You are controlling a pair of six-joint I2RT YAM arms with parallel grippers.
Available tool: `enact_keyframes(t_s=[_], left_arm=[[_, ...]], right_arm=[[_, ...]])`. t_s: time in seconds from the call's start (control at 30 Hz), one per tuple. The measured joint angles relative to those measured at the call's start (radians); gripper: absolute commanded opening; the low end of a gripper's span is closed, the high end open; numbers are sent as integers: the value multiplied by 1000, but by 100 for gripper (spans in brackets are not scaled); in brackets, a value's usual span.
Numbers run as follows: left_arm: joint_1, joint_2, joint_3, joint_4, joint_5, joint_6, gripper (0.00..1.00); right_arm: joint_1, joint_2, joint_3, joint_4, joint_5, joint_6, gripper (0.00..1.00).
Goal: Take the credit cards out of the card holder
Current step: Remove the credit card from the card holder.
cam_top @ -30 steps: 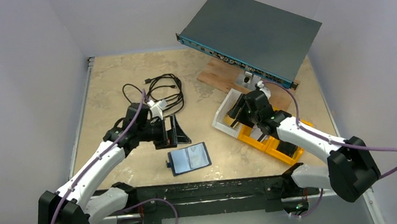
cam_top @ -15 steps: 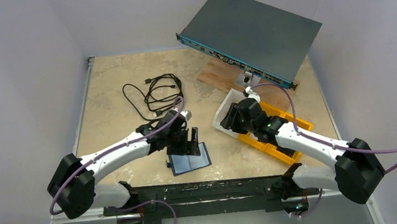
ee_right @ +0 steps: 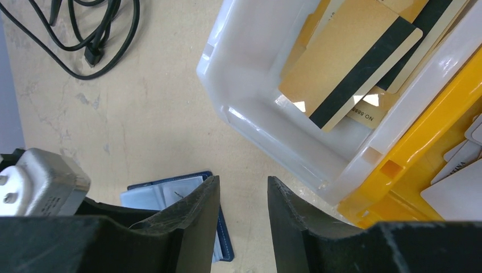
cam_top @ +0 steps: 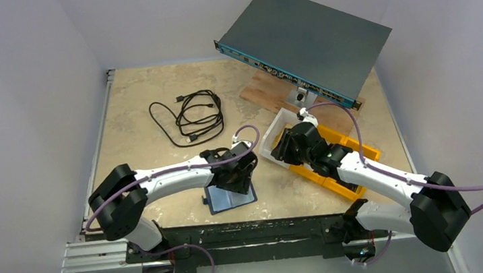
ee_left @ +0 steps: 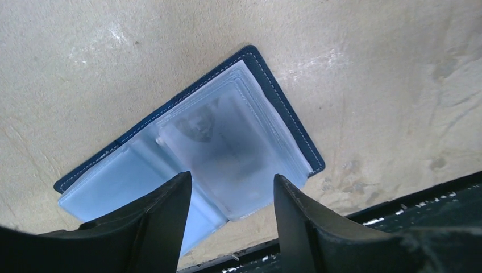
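The card holder (cam_top: 230,196) lies open on the table near the front edge, navy outside, with pale blue clear sleeves (ee_left: 227,153) facing up. What the frosted sleeves hold is too dim to make out. My left gripper (cam_top: 237,175) hovers just over it, jaws open, its fingers (ee_left: 162,219) straddling the sleeve stack's near edge (ee_left: 232,190) without gripping. My right gripper (cam_top: 286,147) hangs open and empty beside the white bin (ee_right: 250,114), its fingertips (ee_right: 243,190) over bare table. Gold credit cards (ee_right: 347,62) with black stripes lie in that bin. The card holder (ee_right: 170,190) shows left of the right fingers.
A yellow bin (cam_top: 337,170) with white cards (ee_right: 455,193) adjoins the white bin. A coiled black cable (cam_top: 194,114) lies at the back left. A grey-blue flat box (cam_top: 303,38) rests tilted on a wooden board (cam_top: 266,90). A black rail (cam_top: 249,232) runs along the near edge.
My left arm moved down toward the card holder, its jaws narrowing. My right gripper shifted slightly left and its jaws narrowed too.
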Motion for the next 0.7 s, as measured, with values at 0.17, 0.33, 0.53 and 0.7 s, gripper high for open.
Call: enact_keyframes(t_s=[0.17, 0.33, 0.53, 0.7], left_arm=[[-14, 53, -3, 21, -10, 1, 44], [-19, 72, -11, 45, -24, 0, 21], [-16, 62, -28, 66, -44, 3, 0], [27, 20, -82, 124, 10, 11, 0]], right_arm=[[0, 0, -5, 0, -2, 0, 35], [4, 8, -5, 3, -6, 0, 35], [35, 26, -5, 7, -8, 0, 34], [87, 59, -5, 20, -33, 0, 34]])
